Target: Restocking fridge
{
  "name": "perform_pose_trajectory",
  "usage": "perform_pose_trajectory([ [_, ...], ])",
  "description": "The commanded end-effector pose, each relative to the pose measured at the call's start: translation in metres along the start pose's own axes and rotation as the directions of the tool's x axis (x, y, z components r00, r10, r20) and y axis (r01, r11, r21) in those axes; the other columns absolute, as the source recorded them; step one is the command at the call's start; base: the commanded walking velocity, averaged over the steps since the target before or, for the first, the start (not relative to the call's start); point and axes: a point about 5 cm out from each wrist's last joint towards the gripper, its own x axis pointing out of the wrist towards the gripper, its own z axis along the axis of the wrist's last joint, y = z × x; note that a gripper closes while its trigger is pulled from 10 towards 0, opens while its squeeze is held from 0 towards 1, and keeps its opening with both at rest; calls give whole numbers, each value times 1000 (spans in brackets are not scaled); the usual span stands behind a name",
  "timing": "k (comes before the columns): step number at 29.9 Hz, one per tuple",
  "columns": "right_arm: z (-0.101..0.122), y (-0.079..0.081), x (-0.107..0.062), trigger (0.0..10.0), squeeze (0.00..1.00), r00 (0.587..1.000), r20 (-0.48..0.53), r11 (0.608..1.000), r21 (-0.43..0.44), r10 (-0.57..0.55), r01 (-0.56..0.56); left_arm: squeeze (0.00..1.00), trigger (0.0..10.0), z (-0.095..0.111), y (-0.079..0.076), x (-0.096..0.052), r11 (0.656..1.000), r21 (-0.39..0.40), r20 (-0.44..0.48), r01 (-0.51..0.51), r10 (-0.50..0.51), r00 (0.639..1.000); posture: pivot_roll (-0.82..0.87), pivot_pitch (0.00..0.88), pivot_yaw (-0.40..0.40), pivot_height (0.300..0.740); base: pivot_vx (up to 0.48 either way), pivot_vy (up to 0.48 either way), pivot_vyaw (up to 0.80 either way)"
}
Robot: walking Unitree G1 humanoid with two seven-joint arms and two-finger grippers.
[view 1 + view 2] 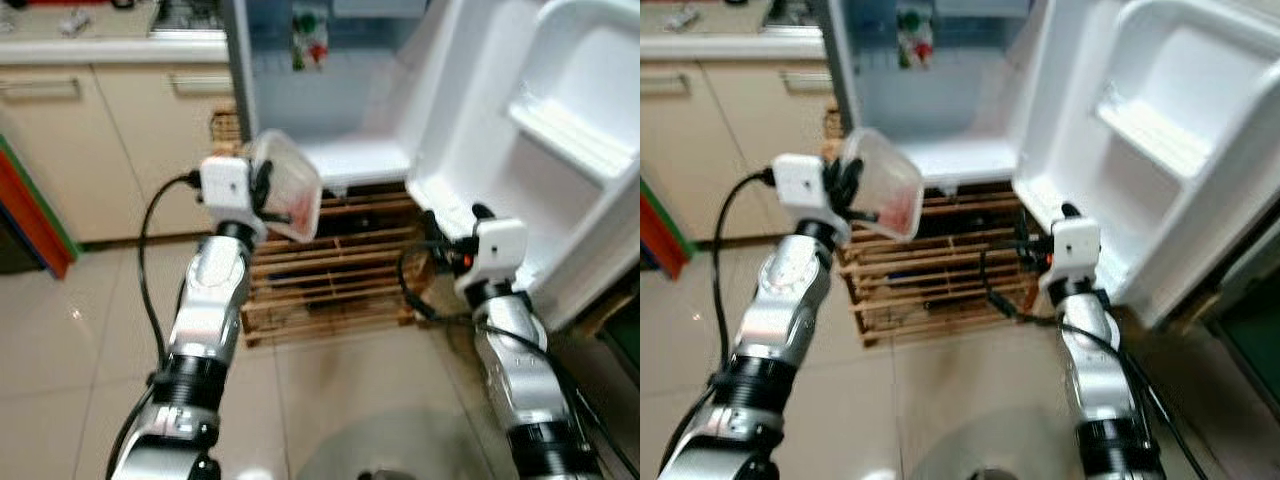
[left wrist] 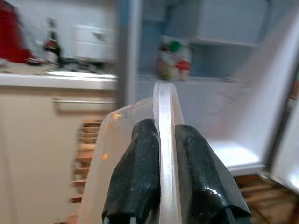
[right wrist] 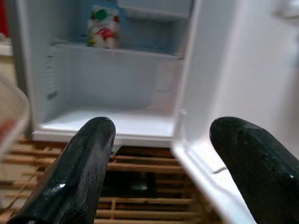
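Observation:
A small fridge (image 1: pixel 345 160) stands open on a wooden pallet (image 1: pixel 330 270), its white door (image 1: pixel 545 130) swung out to the right. A carton (image 1: pixel 309 38) with red and green print sits on an inner shelf. My left gripper (image 1: pixel 264 192) is shut on the rim of a clear plastic container (image 1: pixel 288 186) with something red inside, held tilted just left of the fridge opening. In the left wrist view the two fingers (image 2: pixel 135 177) pinch that rim (image 2: pixel 165 140). My right gripper (image 1: pixel 432 240) is open and holds nothing, low beside the door's inner edge; its fingers (image 3: pixel 74 172) face the fridge floor.
Beige kitchen cabinets (image 1: pixel 110 120) and a countertop (image 1: pixel 100 45) stand to the left of the fridge. A red and green object (image 1: pixel 35 215) leans at the far left. Tiled floor (image 1: pixel 80 360) lies before the pallet. Black cables (image 1: pixel 150 290) hang off both arms.

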Motion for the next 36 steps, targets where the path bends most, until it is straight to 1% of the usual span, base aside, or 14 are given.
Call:
perform_pose_trajectory([
  [1, 0, -8, 2, 10000, 0, 1000, -1, 1000, -19, -18, 18, 0, 10000, 4, -7, 3, 1000, -8, 16, 17, -17, 1000, -47, 0, -16, 740, 0, 0, 0],
  [6, 1, -14, 4, 10000, 0, 1000, 5, 999, -32, -29, 29, 0, 10000, 4, -8, 4, 1000, -9, 15, 23, -22, 1000, -46, 0, -15, 740, 0, 0, 0],
  [8, 4, -13, 4, 10000, 0, 1000, 16, 999, -31, -26, 26, 0, 10000, 6, -12, 4, 998, -22, 22, 56, -56, 998, -48, 0, -14, 740, 0, 0, 0],
  [9, 5, -8, 1, 10000, 0, 1000, 24, 1000, -24, -13, 14, 0, 10000, 9, -16, 5, 996, -26, 37, 84, -83, 996, -49, 0, -13, 740, 480, 0, 0],
  [14, 2, 2, -4, 10000, 0, 1000, 16, 1000, -3, 1, -1, 0, 10000, 13, -19, 8, 996, -22, 46, 91, -90, 995, -50, 0, -10, 740, 480, 0, 0],
  [23, -2, 3, -7, 10000, 0, 1000, 7, 1000, 6, 4, -4, 0, 10000, 13, -15, 11, 997, -21, 45, 76, -75, 996, -52, 0, -6, 740, 480, 0, 0],
  [26, -2, 5, -11, 10000, 0, 999, 1, 999, 22, 35, -35, 0, 10000, 14, -14, 12, 997, -28, 47, 75, -73, 996, -51, 0, -7, 740, 480, 0, 0],
  [27, -6, 9, -20, 10000, 0, 991, -26, 991, 25, 129, -128, 0, 10000, 16, -15, 13, 996, -32, 58, 79, -77, 995, -51, 0, -7, 740, 480, 0, 0],
  [28, -6, 9, -20, 10000, 0, 991, -26, 991, 25, 129, -128, 0, 10000, 16, -15, 13, 996, -32, 58, 79, -77, 995, -51, 0, -7, 740, 480, 0, 0],
  [30, -14, 11, -34, 10000, 0, 976, -76, 979, 26, 205, -204, 0, 10000, 20, -20, 16, 994, -25, 78, 109, -107, 991, -55, 0, -9, 740, 480, 0, 0],
  [31, -14, 11, -34, 10000, 0, 976, -76, 979, 26, 205, -204, 0, 10000, 20, -20, 16, 994, -25, 78, 109, -107, 991, -55, 0, -9, 740, 480, 0, 0],
  [34, -23, 8, -47, 10000, 0, 966, -113, 973, 20, 232, -231, 0, 10000, 29, -34, 23, 983, -19, 109, 185, -182, 977, -63, 0, -13, 740, 480, 0, 0],
  [35, -23, 8, -47, 10000, 0, 966, -113, 973, 20, 232, -231, 0, 10000, 29, -34, 23, 983, -19, 109, 185, -182, 977, -63, 0, -13, 740, 480, 0, 0],
  [36, -24, 8, -50, 10000, 0, 964, -116, 971, 22, 240, -239, 0, 10000, 32, -40, 26, 976, -27, 116, 215, -210, 971, -63, 0, -13, 740, 480, 0, 0],
])
